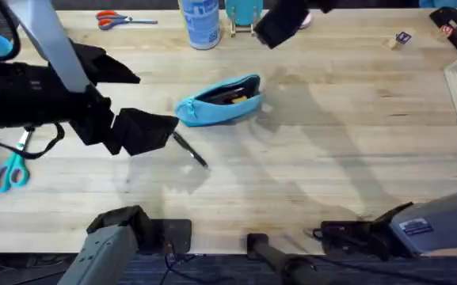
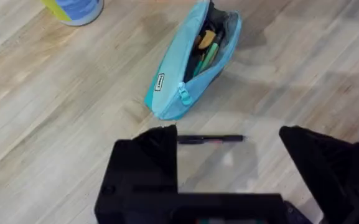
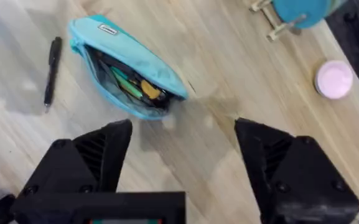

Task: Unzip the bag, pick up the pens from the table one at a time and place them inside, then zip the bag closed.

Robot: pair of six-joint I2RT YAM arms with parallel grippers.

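On the bench [image 1: 307,166] the turquoise pouch [image 1: 218,101] lies unzipped. The left gripper [image 2: 229,163], fingers spread wide and empty, hovers nearest the dark pen [image 2: 211,140], whose long axis runs across the gap; the right gripper [image 3: 182,165] is equally open.

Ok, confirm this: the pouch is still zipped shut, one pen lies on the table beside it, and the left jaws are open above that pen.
Wrong on the zip. The pouch is already open, with items showing inside, as the left wrist view shows. The rest holds: one pen lies on the table beside it, and the left gripper has its jaws open above that pen.
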